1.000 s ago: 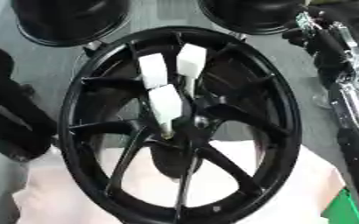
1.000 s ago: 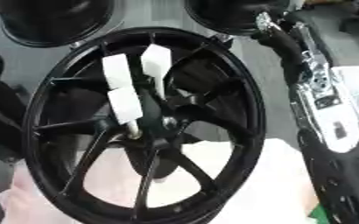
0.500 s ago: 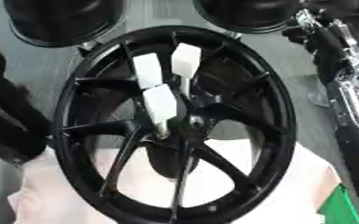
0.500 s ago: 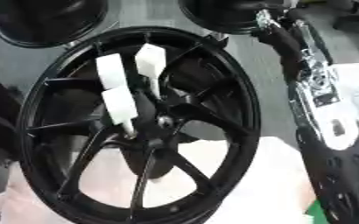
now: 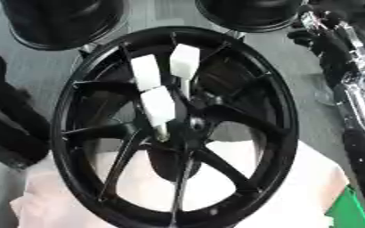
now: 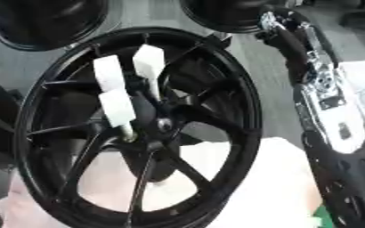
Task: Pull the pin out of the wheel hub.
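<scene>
The pin (image 5: 161, 132) sits just off the centre of the wheel hub (image 5: 187, 129), and I have the right robot hand (image 5: 216, 82) off to the upper right, beside the wheel. Its fingertips are spread apart, not clamped on anything. Inside the wheel, two white blocks sit side by side higher up. The third sits lower, touching the top of the pale stub that I take to be the pin, and no robot hand is on it. By my reckoning the pin is still seated and the pull has not begun.

The wheel (image 5: 279, 111) lies flat, partly on a white cloth (image 5: 294, 187), probably to spare its finish and keep it from sliding. My right arm (image 6: 326, 89) runs up the right side, clear of the rim. At the left edge there is only a dark shape (image 5: 10, 120), presumably the left arm. Whether that robot hand is apart or together I cannot tell.

Next I would want a robot hand brought against the stub before lifting.
</scene>
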Controlling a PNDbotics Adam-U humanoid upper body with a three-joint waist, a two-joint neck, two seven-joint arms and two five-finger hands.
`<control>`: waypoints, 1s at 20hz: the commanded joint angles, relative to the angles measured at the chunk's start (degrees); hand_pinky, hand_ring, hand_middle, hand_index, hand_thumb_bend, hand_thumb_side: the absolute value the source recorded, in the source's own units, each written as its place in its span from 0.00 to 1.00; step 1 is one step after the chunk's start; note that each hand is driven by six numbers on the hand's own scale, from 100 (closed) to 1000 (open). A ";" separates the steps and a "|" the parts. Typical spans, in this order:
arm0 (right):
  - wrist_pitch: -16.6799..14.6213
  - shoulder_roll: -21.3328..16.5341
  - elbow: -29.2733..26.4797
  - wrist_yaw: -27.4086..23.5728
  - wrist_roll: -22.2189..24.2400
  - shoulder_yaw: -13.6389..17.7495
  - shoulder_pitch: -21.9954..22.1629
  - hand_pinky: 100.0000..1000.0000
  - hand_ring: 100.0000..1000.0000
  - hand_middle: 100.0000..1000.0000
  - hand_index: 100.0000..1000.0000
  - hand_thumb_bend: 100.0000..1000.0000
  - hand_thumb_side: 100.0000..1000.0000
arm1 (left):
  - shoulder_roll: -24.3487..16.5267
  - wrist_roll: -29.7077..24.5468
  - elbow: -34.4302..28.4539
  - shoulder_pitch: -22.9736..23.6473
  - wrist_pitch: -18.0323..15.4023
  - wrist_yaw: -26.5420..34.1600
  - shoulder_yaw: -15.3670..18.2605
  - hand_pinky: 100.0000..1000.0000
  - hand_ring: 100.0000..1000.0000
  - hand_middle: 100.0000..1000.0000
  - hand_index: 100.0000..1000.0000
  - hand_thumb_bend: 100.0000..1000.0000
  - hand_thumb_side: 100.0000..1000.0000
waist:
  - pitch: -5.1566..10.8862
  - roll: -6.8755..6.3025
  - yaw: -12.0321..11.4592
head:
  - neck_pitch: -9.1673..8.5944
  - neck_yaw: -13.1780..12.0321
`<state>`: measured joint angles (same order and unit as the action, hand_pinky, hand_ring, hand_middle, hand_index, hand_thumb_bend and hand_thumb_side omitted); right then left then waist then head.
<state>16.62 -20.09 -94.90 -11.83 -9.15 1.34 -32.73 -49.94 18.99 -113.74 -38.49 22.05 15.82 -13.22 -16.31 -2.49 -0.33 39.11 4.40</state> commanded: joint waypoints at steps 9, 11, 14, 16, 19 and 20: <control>0.20 -2.13 -0.74 0.81 0.89 -0.82 -0.36 0.82 0.63 0.57 0.78 0.06 0.42 | -11.19 -9.90 -0.85 -11.81 -4.31 -0.83 -15.24 0.76 0.76 0.76 0.78 0.51 0.45 | 1.81 -0.99 0.40 | -0.24 -0.34; 0.24 -2.17 -0.67 0.93 1.07 -0.98 -0.36 0.82 0.63 0.57 0.78 0.06 0.42 | -11.05 -11.76 -0.85 -13.63 -4.69 -2.65 -18.25 0.78 0.77 0.76 0.80 0.50 0.46 | 1.88 -1.16 0.49 | -0.24 -0.37; 0.29 -2.21 -0.60 1.09 1.38 -1.27 -0.44 0.82 0.63 0.57 0.78 0.05 0.42 | -10.46 -14.42 -0.85 -15.57 -2.97 -5.10 -22.59 0.80 0.78 0.77 0.82 0.47 0.49 | 1.93 -1.43 0.75 | -0.30 -0.46; 0.34 -2.27 -0.52 1.21 1.53 -1.38 -0.41 0.82 0.63 0.57 0.78 0.06 0.42 | -9.75 -16.27 -0.85 -16.95 -1.21 -5.58 -25.59 0.81 0.78 0.77 0.82 0.45 0.50 | 1.98 -1.55 0.78 | -0.24 -0.38; 0.33 -2.38 -0.43 1.32 1.55 -1.32 -0.23 0.82 0.63 0.57 0.78 0.06 0.42 | -8.09 -19.03 -0.85 -19.94 1.51 -4.94 -30.07 0.81 0.78 0.77 0.83 0.45 0.51 | 2.12 -1.62 0.54 | -0.03 -0.12; 0.33 -2.43 -0.40 1.33 1.54 -1.30 -0.16 0.82 0.63 0.57 0.78 0.06 0.42 | -7.49 -19.97 -0.85 -21.06 2.45 -4.50 -31.46 0.81 0.78 0.77 0.83 0.45 0.51 | 2.18 -1.63 0.42 | 0.03 0.00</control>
<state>17.02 -20.96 -94.83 -10.81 -7.75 -0.07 -32.23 -57.04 0.10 -114.09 -58.44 23.66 11.13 -43.75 -15.62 -4.21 0.19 39.17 4.21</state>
